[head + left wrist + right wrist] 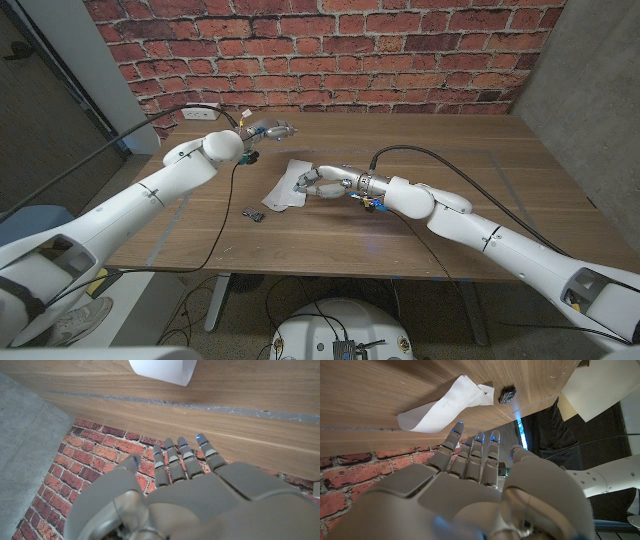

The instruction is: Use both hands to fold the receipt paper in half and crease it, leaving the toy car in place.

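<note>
Your right hand (318,184) is the nearer one: it hovers at the receipt (284,186), fingers half bent and holding nothing, with the paper lying just ahead of its fingertips and running long from the far edge toward you. Your left hand (266,130) waits behind the paper, fingers straight, empty. The car (254,213) sits just beside the near end.

White receipt paper (287,184), small dark toy car (254,212), brown wooden table (450,160), red brick wall (330,50), grey hands.
</note>
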### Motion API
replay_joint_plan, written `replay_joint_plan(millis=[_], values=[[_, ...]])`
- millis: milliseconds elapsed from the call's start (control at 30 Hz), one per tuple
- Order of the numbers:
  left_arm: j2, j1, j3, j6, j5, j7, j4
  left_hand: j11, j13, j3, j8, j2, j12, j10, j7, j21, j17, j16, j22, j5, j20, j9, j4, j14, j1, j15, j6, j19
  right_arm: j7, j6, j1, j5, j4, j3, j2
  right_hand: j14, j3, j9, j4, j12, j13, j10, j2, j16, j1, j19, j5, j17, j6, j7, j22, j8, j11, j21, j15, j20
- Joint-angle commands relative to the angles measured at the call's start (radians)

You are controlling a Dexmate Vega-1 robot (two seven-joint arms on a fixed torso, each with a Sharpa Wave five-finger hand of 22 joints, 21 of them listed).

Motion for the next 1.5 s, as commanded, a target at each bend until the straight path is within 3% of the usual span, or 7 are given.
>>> replay_joint_plan(millis=[33,200,567,933,1300,1400,1500], values=[[-0.026,-0.088,0.057,0.024,-0.028,-0.168,0.058,-0.045,-0.005,0.068,-0.007,-0.012,-0.034,-0.029,-0.048,-0.046,-0.008,-0.027,-0.005,0.004,0.016,0.000,-0.011,-0.141,-0.011,0.017,0.012,-0.131,-0.025,-0.043,-0.008,-0.156,0.055,-0.037,0.056,-0.014,0.001,0.002,0.004,-0.005,0.003,-0.024,-0.002,-0.002,-0.012,-0.012,0.009,-0.005,-0.014,0.003,0.001,-0.002,0.001,-0.010,-0.018,0.004],[-0.067,-0.190,0.126,0.057,-0.058,-0.355,0.138,0.022,0.002,0.020,0.000,-0.062,-0.077,-0.301,-0.073,-0.127,0.006,-0.022,0.002,-0.002,0.034,-0.001,0.054,-0.453,-0.168,0.108,0.048,-0.372,-0.048,-0.079,-0.015,-0.146,0.063,-0.028,0.063,-0.014,0.002,0.002,0.001,-0.004,0.003,-0.033,-0.005,0.001,-0.015,-0.009,0.011,-0.009,-0.030,-0.001,0.001,-0.005,0.006,-0.012,-0.013,0.006],[-0.140,-0.298,0.196,-0.012,-0.112,-0.559,0.304,-0.006,-0.005,-0.096,0.002,-0.073,-0.081,-0.566,0.001,-0.179,0.021,-0.016,0.021,0.021,0.025,0.002,0.107,-0.720,-0.429,0.094,0.148,-0.601,-0.117,-0.122,-0.032,-0.092,0.051,0.013,0.062,0.001,0.004,0.002,-0.006,0.003,0.003,-0.041,-0.010,0.010,-0.021,0.009,0.015,-0.016,-0.035,0.000,0.001,0.001,0.012,-0.012,0.000,0.019],[-0.062,-0.276,0.228,0.029,0.080,-0.417,0.093,-0.017,-0.018,-0.245,0.163,-0.026,-0.024,-0.436,0.221,-0.124,0.007,0.021,0.027,0.036,0.009,0.057,0.109,-0.700,-0.427,0.070,0.610,-0.560,-0.140,-0.125,-0.030,-0.034,0.056,0.033,0.066,0.021,0.008,0.001,-0.014,0.007,0.003,-0.041,-0.012,0.017,-0.023,0.026,0.018,-0.021,-0.032,0.003,0.002,0.005,0.013,-0.012,0.004,0.023],[-0.027,-0.292,0.367,0.352,0.519,-0.430,-0.147,-0.023,-0.021,-0.281,0.281,-0.022,0.016,-0.192,0.243,-0.075,0.001,0.049,0.023,0.045,-0.019,0.131,0.109,-0.547,-0.428,0.020,0.850,-0.472,-0.118,-0.074,-0.038,0.036,0.047,0.040,0.052,0.081,0.022,0.001,-0.033,0.012,0.002,-0.042,-0.010,0.033,-0.019,0.096,0.021,-0.027,-0.046,0.003,0.004,0.005,0.017,0.004,0.008,0.028],[-0.027,-0.274,0.355,0.375,0.534,-0.431,-0.150,-0.024,-0.019,-0.311,0.160,-0.024,-0.017,-0.206,0.217,-0.064,0.000,0.034,0.019,0.039,-0.012,0.081,0.107,-0.515,-0.426,0.027,0.650,-0.462,-0.084,-0.038,-0.033,0.058,0.049,0.032,0.046,0.089,0.035,0.000,-0.048,0.012,0.002,-0.045,-0.004,0.032,-0.007,0.118,0.023,-0.029,-0.066,0.004,0.004,0.000,0.017,0.008,0.005,0.015],[-0.025,-0.235,0.311,0.378,0.505,-0.399,-0.159,-0.006,-0.013,-0.304,-0.037,-0.011,-0.053,-0.287,0.045,-0.048,0.000,0.006,0.009,0.033,0.011,0.018,0.104,-0.494,-0.417,0.049,0.178,-0.446,-0.042,-0.013,-0.026,0.057,0.048,0.014,0.041,0.079,0.065,0.001,-0.081,0.010,0.002,-0.057,0.025,0.031,0.030,0.108,0.024,-0.022,-0.079,0.000,0.004,0.002,0.009,-0.003,-0.010,-0.008]])
